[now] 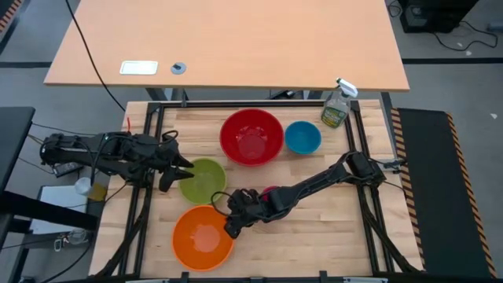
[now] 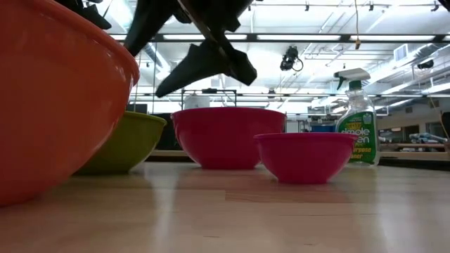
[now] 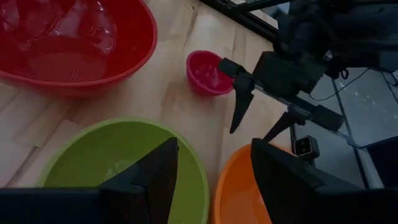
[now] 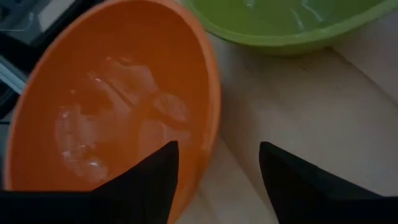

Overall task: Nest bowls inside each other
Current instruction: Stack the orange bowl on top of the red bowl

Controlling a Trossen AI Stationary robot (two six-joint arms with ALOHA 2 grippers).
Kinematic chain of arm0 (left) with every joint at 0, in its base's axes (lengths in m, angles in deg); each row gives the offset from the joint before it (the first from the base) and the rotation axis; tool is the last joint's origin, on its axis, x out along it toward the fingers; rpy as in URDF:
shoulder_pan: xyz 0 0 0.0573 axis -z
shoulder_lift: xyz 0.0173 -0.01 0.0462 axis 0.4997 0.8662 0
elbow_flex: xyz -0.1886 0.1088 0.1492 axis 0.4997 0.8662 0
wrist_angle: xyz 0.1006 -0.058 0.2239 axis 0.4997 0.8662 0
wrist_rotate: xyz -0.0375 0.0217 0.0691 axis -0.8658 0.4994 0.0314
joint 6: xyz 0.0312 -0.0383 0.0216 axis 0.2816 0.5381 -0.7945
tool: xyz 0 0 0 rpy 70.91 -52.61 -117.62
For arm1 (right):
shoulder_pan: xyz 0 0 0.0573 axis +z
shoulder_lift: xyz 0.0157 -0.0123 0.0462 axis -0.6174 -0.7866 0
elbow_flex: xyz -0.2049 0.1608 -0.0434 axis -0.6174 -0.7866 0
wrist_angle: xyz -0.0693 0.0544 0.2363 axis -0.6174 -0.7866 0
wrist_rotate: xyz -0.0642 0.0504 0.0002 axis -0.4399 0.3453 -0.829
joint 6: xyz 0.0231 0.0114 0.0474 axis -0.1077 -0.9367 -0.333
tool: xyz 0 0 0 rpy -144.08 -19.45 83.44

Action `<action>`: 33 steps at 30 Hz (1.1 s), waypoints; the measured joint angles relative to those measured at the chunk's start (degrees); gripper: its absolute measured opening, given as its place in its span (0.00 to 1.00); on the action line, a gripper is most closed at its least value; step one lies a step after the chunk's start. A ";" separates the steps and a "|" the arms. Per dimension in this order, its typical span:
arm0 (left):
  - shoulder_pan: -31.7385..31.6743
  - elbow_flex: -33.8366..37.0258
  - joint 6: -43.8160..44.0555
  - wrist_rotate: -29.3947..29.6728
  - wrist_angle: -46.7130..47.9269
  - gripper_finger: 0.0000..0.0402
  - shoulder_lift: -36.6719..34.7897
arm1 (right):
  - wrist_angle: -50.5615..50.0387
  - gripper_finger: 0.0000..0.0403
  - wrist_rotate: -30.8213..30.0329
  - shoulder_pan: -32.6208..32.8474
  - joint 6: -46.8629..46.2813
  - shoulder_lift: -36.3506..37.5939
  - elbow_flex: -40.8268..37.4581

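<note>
Five bowls rest on their bases on the wooden table: red point(image 1: 251, 136) and blue point(image 1: 302, 137) at the far side, lime green point(image 1: 203, 179) in the middle left, orange point(image 1: 203, 237) at the near edge. The small pink bowl point(image 3: 208, 73) lies partly under my right arm. My right gripper point(image 1: 234, 224) hangs open just above the orange bowl's right rim point(image 4: 211, 112), one finger over the inside and one outside. My left gripper point(image 1: 179, 169) is open above the green bowl's left rim point(image 3: 186, 149).
A clear spray bottle point(image 1: 336, 108) with greenish liquid stands at the table's far right corner. Black frame rails point(image 1: 149, 157) run along the table's left and right sides. Bare wood lies at the near right point(image 1: 314, 236).
</note>
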 joint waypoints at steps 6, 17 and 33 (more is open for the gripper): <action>0.00 0.00 0.03 0.04 0.00 0.51 0.00 | 0.41 0.56 0.76 0.02 2.68 -1.48 -0.01; 0.00 0.00 0.71 0.11 -0.09 0.51 -0.02 | -1.36 0.35 0.26 -1.35 1.99 -1.53 -0.01; 0.02 0.00 2.32 -0.37 -2.62 0.51 -2.07 | -4.78 0.06 4.37 -2.84 -3.97 -1.52 -0.10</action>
